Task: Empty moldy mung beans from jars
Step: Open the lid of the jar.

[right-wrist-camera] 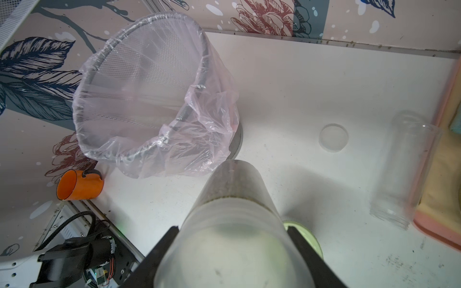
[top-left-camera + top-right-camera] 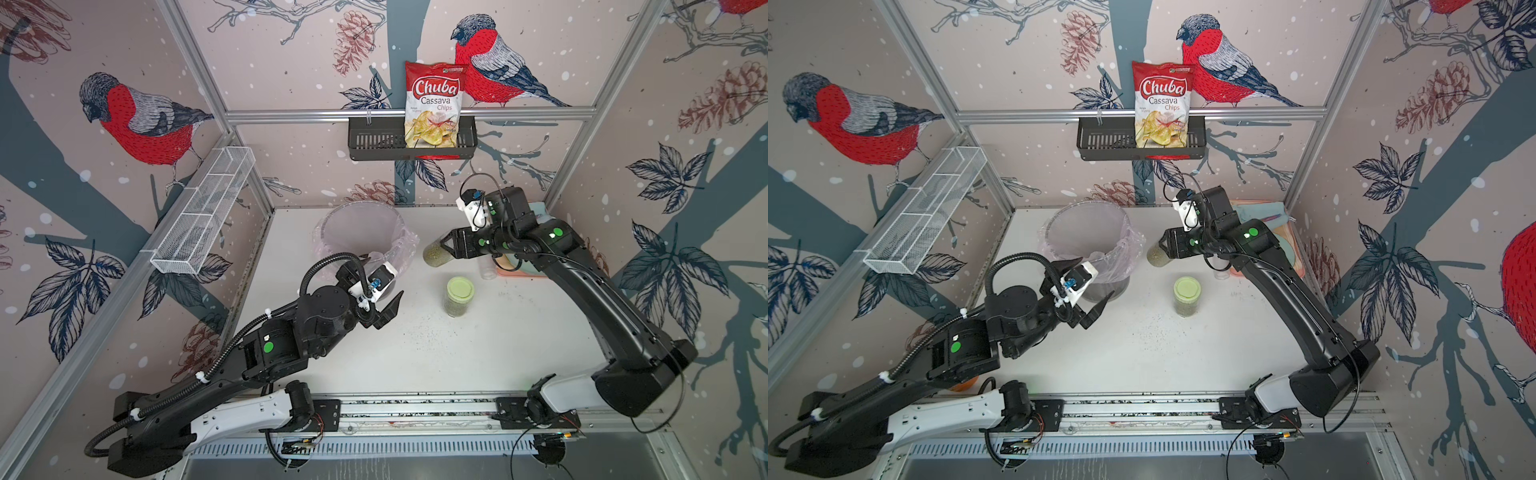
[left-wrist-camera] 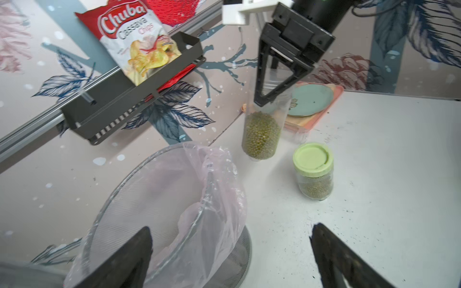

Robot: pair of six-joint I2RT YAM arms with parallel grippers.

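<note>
The right gripper (image 1: 232, 230) is clamped on the tall jar (image 1: 234, 189). One finger lies on each side of its upper, empty part, so the mung beans (image 3: 260, 134) sit at the end farthest from the fingers. The jar's long axis runs at a slant, in line with the fingers. Its base is clear of the table (image 2: 478, 353). The jar is near the table's far edge, between the bag-lined bin (image 1: 109, 45) and the pink tray (image 3: 335, 93) in the far right corner. The bin is just beside it, on the side toward the left edge. The pour therefore seems to call for a short carry that way, then a wrist turn until the mouth points down over the bag. The left gripper (image 3: 230, 239) hangs wide open and empty at the bin's near side. The green-lidded jar (image 2: 459, 297), capped and holding beans, stands toward the table's middle, between the two arms.
</note>
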